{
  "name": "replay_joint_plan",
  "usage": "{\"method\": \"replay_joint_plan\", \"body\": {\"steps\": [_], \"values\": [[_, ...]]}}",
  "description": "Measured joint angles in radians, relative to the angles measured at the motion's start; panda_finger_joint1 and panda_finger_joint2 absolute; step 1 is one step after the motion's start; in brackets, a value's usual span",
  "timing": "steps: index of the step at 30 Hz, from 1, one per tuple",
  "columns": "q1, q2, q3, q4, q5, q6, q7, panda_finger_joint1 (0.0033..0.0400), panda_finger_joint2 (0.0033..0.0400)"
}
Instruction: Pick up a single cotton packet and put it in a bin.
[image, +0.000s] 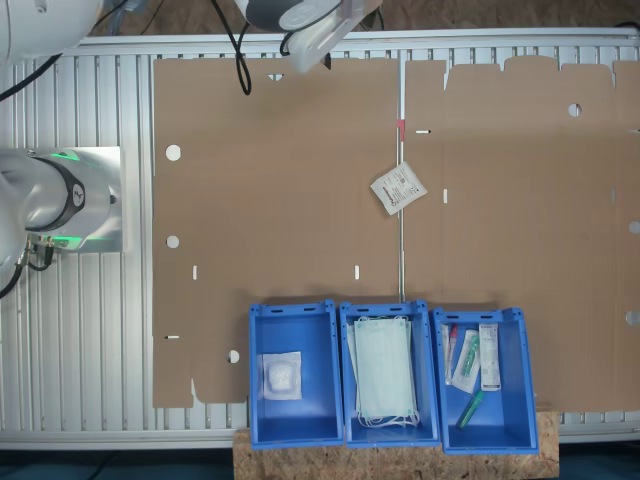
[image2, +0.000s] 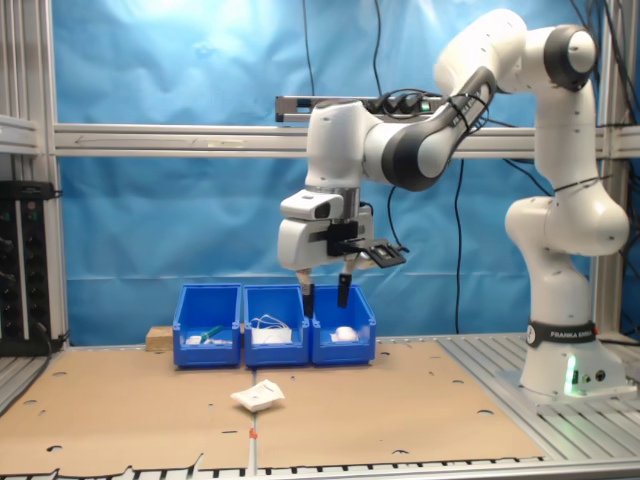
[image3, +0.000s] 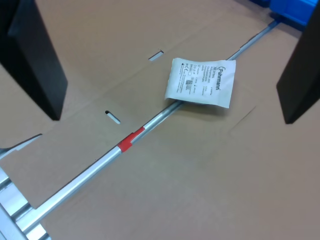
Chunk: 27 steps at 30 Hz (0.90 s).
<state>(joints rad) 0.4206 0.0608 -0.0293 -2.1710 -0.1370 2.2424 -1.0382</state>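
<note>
The cotton packet (image: 398, 187) is a small white square with grey print. It lies flat on the brown cardboard, across a metal rail (image3: 150, 125) between two sheets. In the second exterior view the packet (image2: 258, 396) sits in front of the bins, below and toward that second exterior view's left of my gripper (image2: 325, 297). The gripper hangs high above the table, open, with nothing between its black fingers (image2: 343, 291). In the wrist view the packet (image3: 201, 82) shows between the two fingers (image3: 35, 65), and the gripper (image3: 172, 120) is far above it.
Three blue bins stand in a row at the cardboard's edge. One (image: 262, 400) holds a clear-fronted packet with a white wad, the middle one (image: 347, 400) pale green masks, the third (image: 520, 400) assorted packets. The rail carries a red mark (image3: 126, 142). The robot base (image: 60, 200) stands beside the cardboard.
</note>
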Motion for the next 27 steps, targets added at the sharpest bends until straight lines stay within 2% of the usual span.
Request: {"method": "replay_joint_plan", "body": {"steps": [6, 17, 27], "values": [[-0.001, 0.079, -0.028, 0.038, 0.000, 0.043, -0.004, 0.0400, 0.0400], [-0.017, 0.180, -0.046, 0.073, 0.000, 0.122, -0.053, 0.0400, 0.0400], [-0.055, 0.258, -0.051, 0.123, 0.000, 0.173, -0.136, 0.0400, 0.0400]]}}
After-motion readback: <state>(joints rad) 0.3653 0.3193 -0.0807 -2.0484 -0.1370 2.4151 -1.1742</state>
